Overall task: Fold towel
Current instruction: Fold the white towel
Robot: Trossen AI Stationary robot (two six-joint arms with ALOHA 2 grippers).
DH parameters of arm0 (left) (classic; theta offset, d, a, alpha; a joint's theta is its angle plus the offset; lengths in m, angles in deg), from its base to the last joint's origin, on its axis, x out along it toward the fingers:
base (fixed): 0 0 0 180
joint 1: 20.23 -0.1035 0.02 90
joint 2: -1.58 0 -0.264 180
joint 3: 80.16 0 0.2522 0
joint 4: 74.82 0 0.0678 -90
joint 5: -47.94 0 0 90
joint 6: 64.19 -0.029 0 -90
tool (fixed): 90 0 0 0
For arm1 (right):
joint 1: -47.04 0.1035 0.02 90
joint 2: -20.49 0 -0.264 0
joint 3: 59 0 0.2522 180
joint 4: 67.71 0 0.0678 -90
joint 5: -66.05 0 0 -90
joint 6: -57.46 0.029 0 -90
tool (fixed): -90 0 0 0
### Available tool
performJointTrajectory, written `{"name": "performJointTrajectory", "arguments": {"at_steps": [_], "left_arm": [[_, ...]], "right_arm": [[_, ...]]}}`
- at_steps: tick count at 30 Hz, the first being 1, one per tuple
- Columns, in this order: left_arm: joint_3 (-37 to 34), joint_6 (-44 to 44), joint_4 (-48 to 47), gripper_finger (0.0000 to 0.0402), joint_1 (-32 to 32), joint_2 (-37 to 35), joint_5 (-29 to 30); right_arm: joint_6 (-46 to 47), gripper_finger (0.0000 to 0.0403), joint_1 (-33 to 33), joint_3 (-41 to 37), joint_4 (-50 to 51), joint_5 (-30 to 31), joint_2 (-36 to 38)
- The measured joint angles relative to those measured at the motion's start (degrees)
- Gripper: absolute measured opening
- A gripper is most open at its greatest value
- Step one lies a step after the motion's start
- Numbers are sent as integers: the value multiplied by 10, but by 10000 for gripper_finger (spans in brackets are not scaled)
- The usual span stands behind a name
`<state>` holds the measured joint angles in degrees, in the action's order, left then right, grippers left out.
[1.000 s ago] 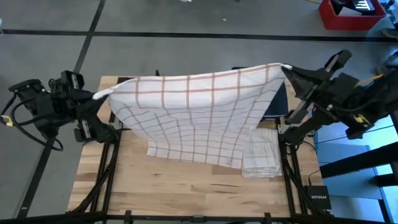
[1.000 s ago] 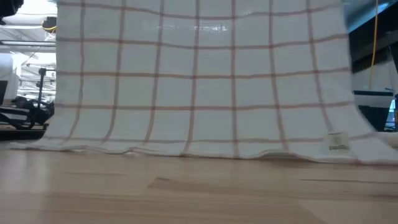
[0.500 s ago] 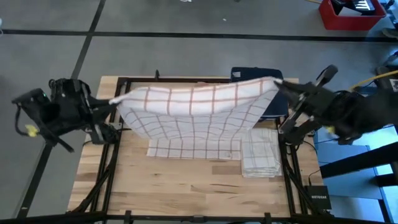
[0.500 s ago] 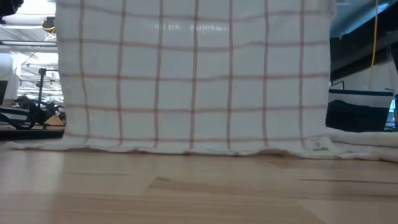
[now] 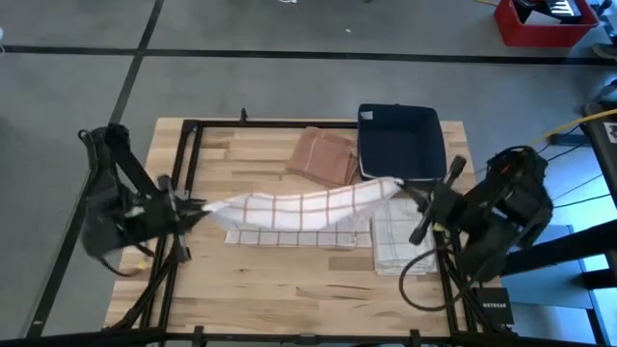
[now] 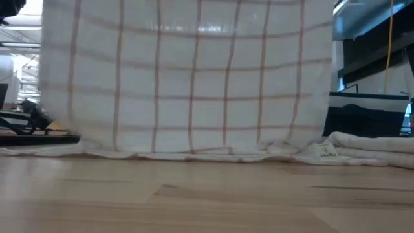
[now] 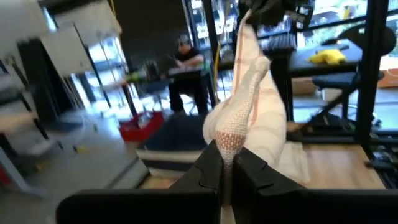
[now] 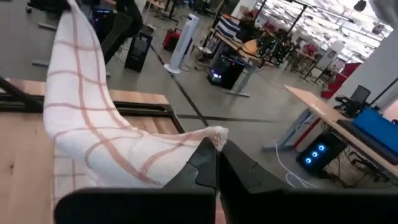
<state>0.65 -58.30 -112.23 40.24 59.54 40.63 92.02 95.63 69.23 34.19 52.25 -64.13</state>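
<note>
Two grippers carry the checked towel (image 5: 304, 205) between them, stretched across the middle of the wooden table (image 5: 289, 289). The left gripper (image 5: 193, 209) has its fingers pinched together on one top corner, and the right gripper (image 5: 413, 198) is clamped the same way on the other. The upper edge sags slightly between them, while the lower part already rests on the boards, as the low view shows.

The step in hand looks like the first fold: the raised half being brought over the half that lies flat. The next move probably calls for both arms to travel together and lower evenly, so the held edge lands square on the lying edge before either corner is let go.

The towel is thin woven cotton, white with a reddish-brown grid, soft enough to drape and bunch at the pinched corners; a small label (image 6: 326, 151) sits near its hem. Beside it, under the right arm, lies a stack of folded towels (image 5: 400, 246), and behind it a brownish folded cloth (image 5: 323, 154), though its weave is hard to make out. A dark rigid bin (image 5: 400, 140) with straight walls stands at the far right corner.
</note>
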Motion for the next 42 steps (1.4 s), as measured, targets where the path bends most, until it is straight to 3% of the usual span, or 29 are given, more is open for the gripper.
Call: {"name": "performJointTrajectory", "arguments": {"at_steps": [4, 8, 16, 20, 24, 28, 36, 42], "left_arm": [[-69, 217, -96, 5, 1, 0, -16], [-139, 337, -98, 5, -14, 12, -68], [-214, 492, -99, 5, -36, 67, -184], [-233, 524, -99, 5, -40, 90, -225], [-242, 570, -99, 5, -41, 108, -226], [-244, 586, -102, 19, -50, 114, -236], [-244, 583, -102, 96, -72, 114, -250], [-244, 568, -102, 115, -94, 114, -298]], "right_arm": [[123, 4, 11, -135, 2, 0, 17], [209, 5, 10, -277, -53, -27, 15], [218, 3, 5, -555, -395, -47, 15], [159, 3, 0, -652, -581, -65, 8], [90, 3, -22, -683, -663, -122, 7], [84, 3, -43, -684, -662, -128, 7], [84, 3, -44, -684, -662, -129, 7], [84, 3, -44, -684, -662, -129, 7]]}}
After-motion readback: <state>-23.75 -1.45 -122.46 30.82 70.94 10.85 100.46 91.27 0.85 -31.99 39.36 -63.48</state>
